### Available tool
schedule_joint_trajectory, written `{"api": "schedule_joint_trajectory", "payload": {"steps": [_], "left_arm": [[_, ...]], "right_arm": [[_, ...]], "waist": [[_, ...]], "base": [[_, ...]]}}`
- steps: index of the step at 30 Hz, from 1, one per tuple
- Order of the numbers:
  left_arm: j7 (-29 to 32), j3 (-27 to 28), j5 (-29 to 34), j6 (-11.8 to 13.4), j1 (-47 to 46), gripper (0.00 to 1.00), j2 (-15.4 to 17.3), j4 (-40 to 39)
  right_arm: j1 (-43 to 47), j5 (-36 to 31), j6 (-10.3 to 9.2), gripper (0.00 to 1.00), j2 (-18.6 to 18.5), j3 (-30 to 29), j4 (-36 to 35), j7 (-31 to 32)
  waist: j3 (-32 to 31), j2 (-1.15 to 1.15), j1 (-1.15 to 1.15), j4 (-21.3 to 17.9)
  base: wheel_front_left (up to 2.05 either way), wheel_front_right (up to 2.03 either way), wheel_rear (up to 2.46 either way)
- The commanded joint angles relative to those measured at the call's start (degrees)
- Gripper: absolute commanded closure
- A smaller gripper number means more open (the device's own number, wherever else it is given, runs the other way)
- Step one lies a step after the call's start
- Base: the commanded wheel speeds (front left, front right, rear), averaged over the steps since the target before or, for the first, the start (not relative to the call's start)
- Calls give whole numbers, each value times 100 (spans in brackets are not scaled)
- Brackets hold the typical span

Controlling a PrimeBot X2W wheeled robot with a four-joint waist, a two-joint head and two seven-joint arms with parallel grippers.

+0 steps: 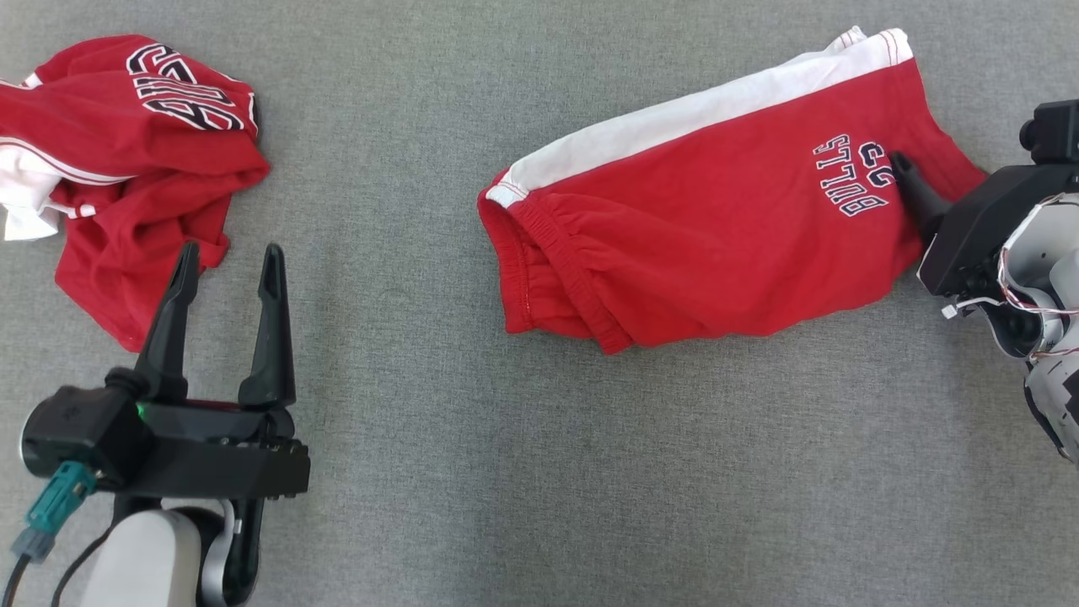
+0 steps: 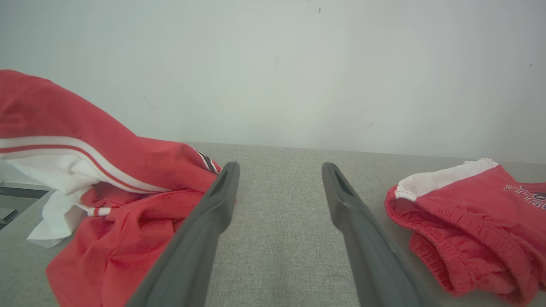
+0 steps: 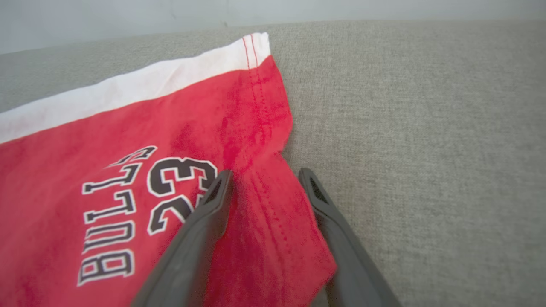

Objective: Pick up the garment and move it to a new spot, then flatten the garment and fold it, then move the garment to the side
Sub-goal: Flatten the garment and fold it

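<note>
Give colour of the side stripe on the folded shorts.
White stripe on red shorts; clearest in the head view.

Left end effector (image 1: 230, 253) hovers at lower left, fingers spread wide. Right end effector (image 3: 265, 175) angles inward from the right, fingers parted.

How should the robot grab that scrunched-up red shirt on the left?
Probably by the loose red flap at the near edge of the crumpled garment, coming from the robot's own side. That flap lies thin and flat on the grey surface, just ahead of the open left gripper, while the middle is bunched in thick folds.
</note>
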Motion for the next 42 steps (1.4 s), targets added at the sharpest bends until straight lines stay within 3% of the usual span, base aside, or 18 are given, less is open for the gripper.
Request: {"api": "schedule_joint_trajectory", "payload": {"steps": [1,12,27,33,42], "left_arm": [[-3,51,38,-25,47,0,-40,-31],[-3,426,466,-366,321,0,-435,174],[-3,361,656,-463,882,0,-519,236],[-3,340,677,-464,1015,0,-539,160],[-2,302,608,-462,1075,0,-559,215]], "right_arm": [[77,53,-14,100,9,24,7,51],[373,702,-14,100,-21,119,-4,-148],[1784,1673,-14,100,-746,4,-782,-793],[2196,1768,-14,100,-993,-115,-749,-1008],[1994,1553,-14,100,-718,-108,-535,-1270]], "waist": [[-6,0,1,-1],[-456,0,1,-219],[-1157,0,1,-616],[-1228,0,1,-711],[-1282,0,1,-750]], "base": [[0,0,0],[0,0,0],[0,0,0],[0,0,0],[0,0,0]]}}
